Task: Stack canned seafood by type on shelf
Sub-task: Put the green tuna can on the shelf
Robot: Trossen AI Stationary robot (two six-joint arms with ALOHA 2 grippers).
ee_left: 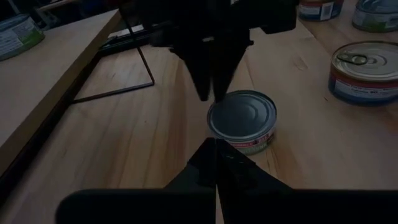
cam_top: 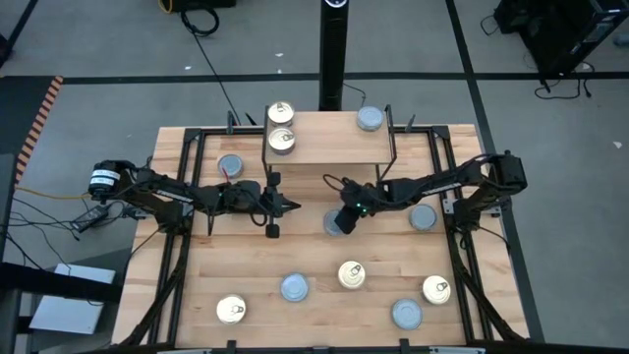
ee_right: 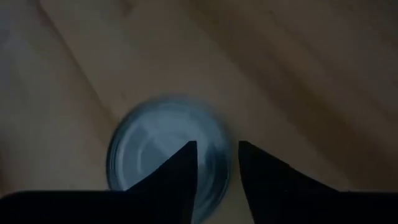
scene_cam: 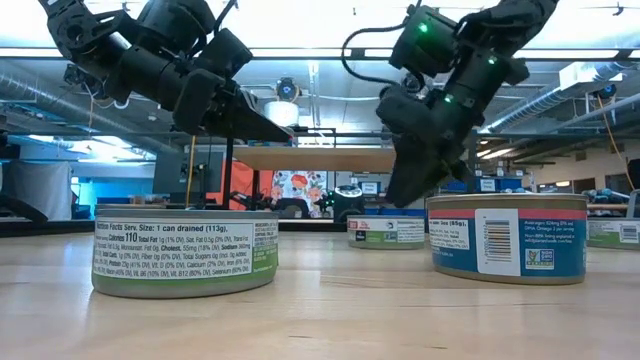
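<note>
Right gripper (cam_top: 341, 222) poised over a blue-grey tin (ee_right: 165, 152) before the shelf (cam_top: 329, 140), fingers parted, nothing grasped. Left gripper (cam_top: 292, 206) nearby, clenched and empty. Three tins shelved: two gold (cam_top: 281, 126), one blue-grey (cam_top: 371, 120). Roughly eight left scattered across the tabletop (cam_top: 314, 315).

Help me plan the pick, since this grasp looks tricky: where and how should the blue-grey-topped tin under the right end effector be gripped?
Grip the blue-grey tin across its curved side wall, coming straight down. It lies flat and low, so the right end effector should straddle its width.
</note>
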